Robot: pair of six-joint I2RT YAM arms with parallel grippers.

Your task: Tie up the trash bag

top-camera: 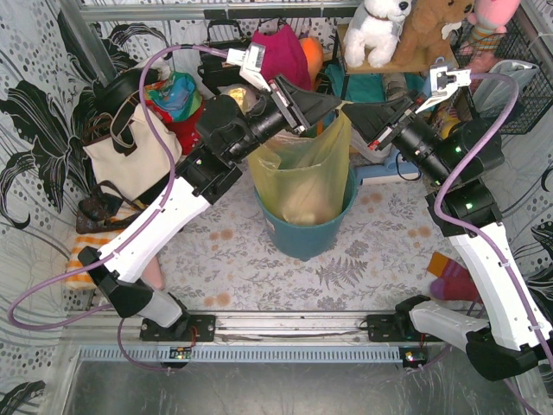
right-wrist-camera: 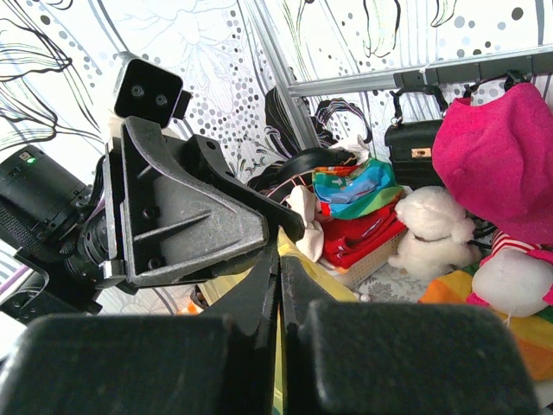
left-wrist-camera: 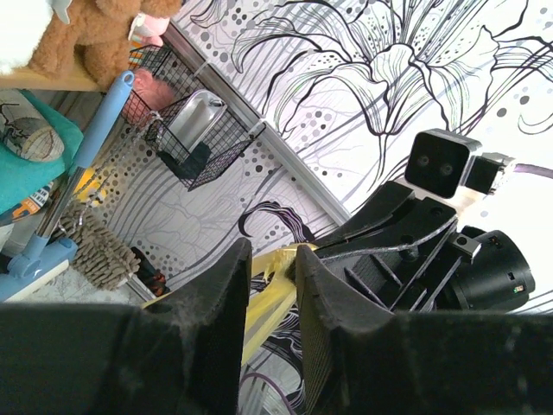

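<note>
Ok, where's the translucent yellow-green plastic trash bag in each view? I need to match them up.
Top external: the translucent yellow-green plastic trash bag sits centre, inside the teal round plastic bin.
Left wrist: bag is a yellow strip, bottom centre, inside the left end effector.
Right wrist: bag is yellow film, lower centre, beyond the right end effector.
Shared landmark: the black left end effector, at the bag's top in all three.

trash bag (top-camera: 304, 173) in bin (top-camera: 302, 240), tote bag (top-camera: 130, 157) left

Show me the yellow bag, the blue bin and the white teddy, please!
yellow bag (top-camera: 304, 177), top view, on its bulging front.
blue bin (top-camera: 298, 240), top view, on its outer wall.
white teddy (top-camera: 378, 35), top view, on its tummy.
</note>
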